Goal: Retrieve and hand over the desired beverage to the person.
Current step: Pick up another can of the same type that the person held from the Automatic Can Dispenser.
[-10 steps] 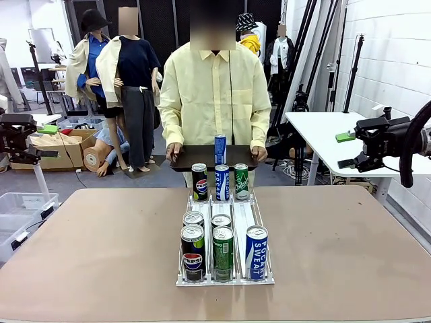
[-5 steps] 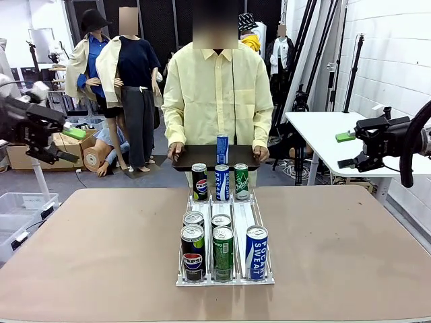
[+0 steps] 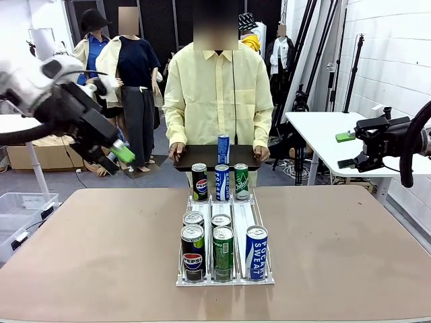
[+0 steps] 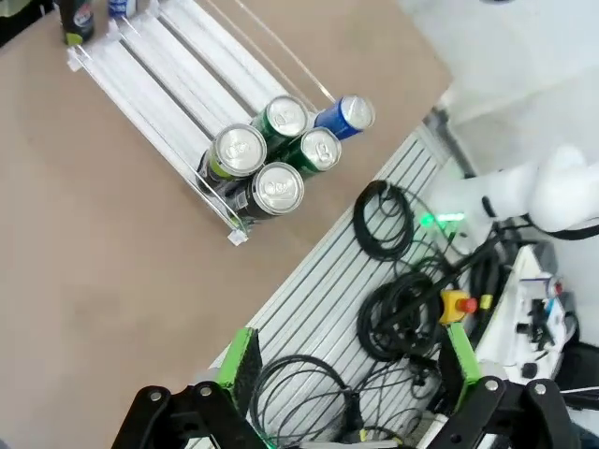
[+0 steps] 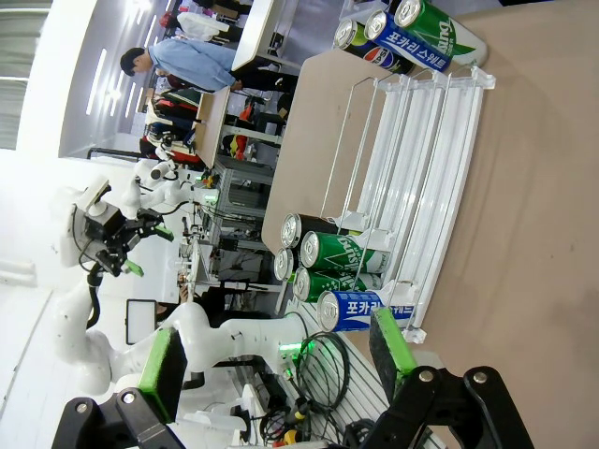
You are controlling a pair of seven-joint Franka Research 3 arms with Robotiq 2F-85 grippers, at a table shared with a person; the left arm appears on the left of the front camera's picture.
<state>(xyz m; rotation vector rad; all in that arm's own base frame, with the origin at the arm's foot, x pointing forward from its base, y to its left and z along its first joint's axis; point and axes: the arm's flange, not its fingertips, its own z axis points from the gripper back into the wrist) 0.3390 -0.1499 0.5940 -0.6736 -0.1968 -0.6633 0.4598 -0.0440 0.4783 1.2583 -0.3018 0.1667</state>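
Note:
A clear rack point(image 3: 244, 217) on the brown table holds several cans. Pepsi point(image 3: 192, 253), a green can point(image 3: 223, 253) and Pocari Sweat point(image 3: 256, 252) stand in its near row, and three more cans point(image 3: 221, 182) at its far end. The person point(image 3: 215, 94) stands behind, holding a black tray point(image 3: 195, 158) with a blue can point(image 3: 223, 149) on it. My left gripper point(image 3: 116, 153) hangs open in the air left of the rack, high above the table's left far corner. Its wrist view looks down on the near cans point(image 4: 271, 159) past its open fingers point(image 4: 351, 365). My right gripper point(image 3: 345, 149) stays open off the table's right side, and its wrist view shows the rack point(image 5: 421, 159) beyond its fingers.
A white side table point(image 3: 323, 128) stands behind my right gripper. The brown table point(image 3: 101, 256) has bare room on both sides of the rack. Cables point(image 4: 402, 281) lie below the table's near edge.
My left arm has swung in from the left edge, up and toward the table. The right arm, the cans and the person's tray have not moved.

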